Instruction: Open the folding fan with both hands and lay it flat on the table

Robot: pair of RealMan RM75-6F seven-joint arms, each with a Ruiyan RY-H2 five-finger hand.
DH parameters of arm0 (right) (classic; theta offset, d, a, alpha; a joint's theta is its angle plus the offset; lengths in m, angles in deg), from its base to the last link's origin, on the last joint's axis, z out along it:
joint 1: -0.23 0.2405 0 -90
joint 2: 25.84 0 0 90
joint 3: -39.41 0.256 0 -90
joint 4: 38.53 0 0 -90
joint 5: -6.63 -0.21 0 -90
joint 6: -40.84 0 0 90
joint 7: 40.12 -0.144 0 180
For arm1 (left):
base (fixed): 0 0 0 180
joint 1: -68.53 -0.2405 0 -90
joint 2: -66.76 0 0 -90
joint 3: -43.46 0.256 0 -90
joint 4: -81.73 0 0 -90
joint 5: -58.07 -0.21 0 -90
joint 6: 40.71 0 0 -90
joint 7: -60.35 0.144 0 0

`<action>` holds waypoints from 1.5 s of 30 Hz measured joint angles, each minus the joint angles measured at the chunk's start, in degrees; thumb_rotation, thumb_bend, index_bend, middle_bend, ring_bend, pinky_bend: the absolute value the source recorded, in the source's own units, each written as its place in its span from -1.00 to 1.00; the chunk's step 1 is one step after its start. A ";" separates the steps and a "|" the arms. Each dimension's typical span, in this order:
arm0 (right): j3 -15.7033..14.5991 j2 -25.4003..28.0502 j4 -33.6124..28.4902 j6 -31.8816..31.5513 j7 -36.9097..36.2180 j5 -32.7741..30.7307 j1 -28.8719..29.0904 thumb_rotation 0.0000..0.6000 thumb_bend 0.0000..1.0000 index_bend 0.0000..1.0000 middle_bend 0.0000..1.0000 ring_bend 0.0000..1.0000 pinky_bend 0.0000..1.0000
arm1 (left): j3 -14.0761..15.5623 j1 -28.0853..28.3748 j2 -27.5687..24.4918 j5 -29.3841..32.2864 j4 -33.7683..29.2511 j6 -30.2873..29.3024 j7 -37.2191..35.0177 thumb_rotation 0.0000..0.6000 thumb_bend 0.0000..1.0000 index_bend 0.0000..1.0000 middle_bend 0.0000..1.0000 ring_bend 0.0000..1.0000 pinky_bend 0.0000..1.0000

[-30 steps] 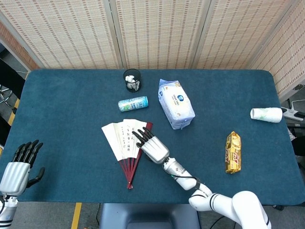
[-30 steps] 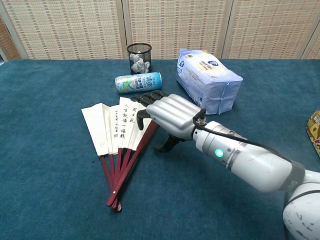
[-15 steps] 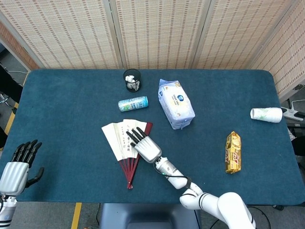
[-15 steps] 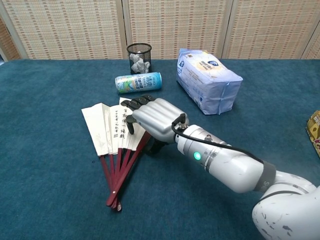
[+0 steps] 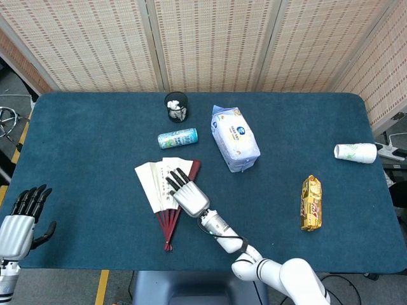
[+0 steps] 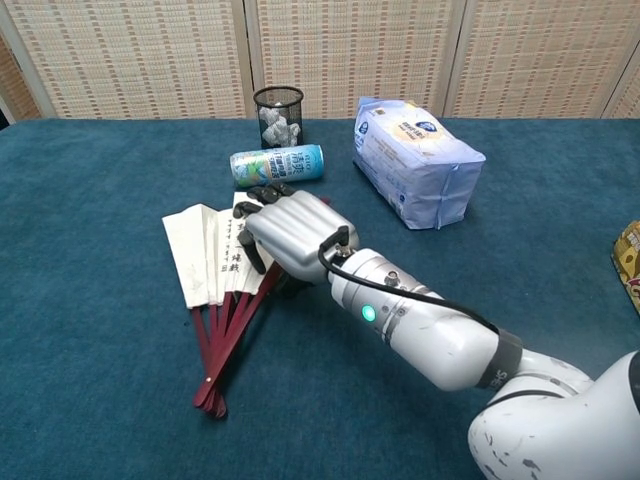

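- The folding fan [image 6: 215, 265] lay partly open on the counter [image 6: 90, 390], just in front of the green can [image 6: 277, 164].
- The right hand [image 6: 287, 232] was closing its fingers on the fan's right edge; the left hand [image 5: 18, 225], fingers apart, held nothing.
- Judged step: grasping; next, lift the fan.

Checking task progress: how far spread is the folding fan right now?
Partly spread. The folding fan lies on the table with a few paper panels fanned out; the right robot hand is closing on its right side.

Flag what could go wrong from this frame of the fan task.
The right hand is closing on the half-open folding fan alone, so dragging may slide it or crease its paper rather than spread it. The left hand sits off the table's near corner, unable to brace. The can lies close ahead.
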 measured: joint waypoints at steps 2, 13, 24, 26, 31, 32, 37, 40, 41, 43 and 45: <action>0.05 0.00 -0.07 -0.91 0.00 -0.40 0.32 1.00 -0.05 0.16 -0.74 -1.00 -1.00 | -0.09 -0.08 0.00 -0.01 0.07 -0.24 -0.06 1.00 -0.19 -1.00 -1.00 -1.00 -0.86; 2.78 0.30 -1.09 -9.16 -1.54 -0.57 2.62 1.00 0.27 0.28 -0.68 -1.00 -0.91 | 0.00 -0.13 0.16 -0.90 0.18 -1.14 -0.40 1.00 -0.13 -0.93 -1.00 -1.00 -0.84; 6.27 7.85 -20.31 -12.29 5.37 -0.37 3.33 1.00 0.29 0.35 -0.67 -1.00 -0.88 | 0.54 2.21 1.12 -1.22 3.67 2.78 -15.60 1.00 -0.02 -0.23 -1.00 -1.00 -0.84; 7.64 10.02 -26.85 -11.91 8.36 -1.29 3.34 1.00 0.29 0.35 -0.67 -1.00 -0.88 | 0.67 3.19 1.86 -1.58 5.21 3.80 -18.59 1.00 -0.03 -0.23 -1.00 -1.00 -0.84; 11.64 14.28 -40.34 -10.51 15.87 -5.24 3.42 1.00 0.29 0.35 -0.67 -1.00 -0.88 | 1.25 5.03 3.70 -2.84 7.29 5.42 -23.25 1.00 -0.14 -0.41 -1.00 -1.00 -0.84; 12.75 15.09 -43.05 -10.11 17.80 -6.68 3.49 1.00 0.29 0.35 -0.67 -1.00 -0.88 | 1.36 5.28 3.95 -2.93 7.36 5.75 -24.14 1.00 -0.16 -0.44 -1.00 -1.00 -0.85; 16.47 16.88 -49.98 -8.99 24.14 -12.20 4.19 1.00 0.29 0.35 -0.67 -1.00 -0.88 | 2.11 6.63 5.12 -3.07 6.62 8.10 -31.64 1.00 -0.18 -0.52 -1.00 -1.00 -0.86; 17.57 16.73 -51.34 -8.76 25.83 -14.46 4.91 1.00 0.29 0.35 -0.67 -1.00 -0.88 | 2.64 7.48 5.43 -3.03 4.78 9.68 -38.08 1.00 -0.20 -0.66 -1.00 -1.00 -0.87; 17.88 16.48 -51.58 -8.75 26.26 -15.23 5.21 1.00 0.29 0.35 -0.67 -1.00 -0.88 | 2.74 7.78 5.55 -2.93 4.01 10.23 -40.05 1.00 -0.21 -0.70 -1.00 -1.00 -0.87; 18.32 16.00 -51.77 -8.80 26.83 -16.29 5.66 1.00 0.29 0.35 -0.67 -1.00 -0.88 | 2.66 8.55 6.13 -2.22 1.76 11.64 -44.01 1.00 -0.21 -0.73 -1.00 -1.00 -0.88; 18.81 15.38 -51.77 -8.96 27.36 -17.38 6.20 1.00 0.29 0.35 -0.67 -1.00 -0.88 | 2.09 9.07 6.97 -0.80 0.04 12.60 -45.70 1.00 -0.22 -0.74 -1.00 -1.00 -0.87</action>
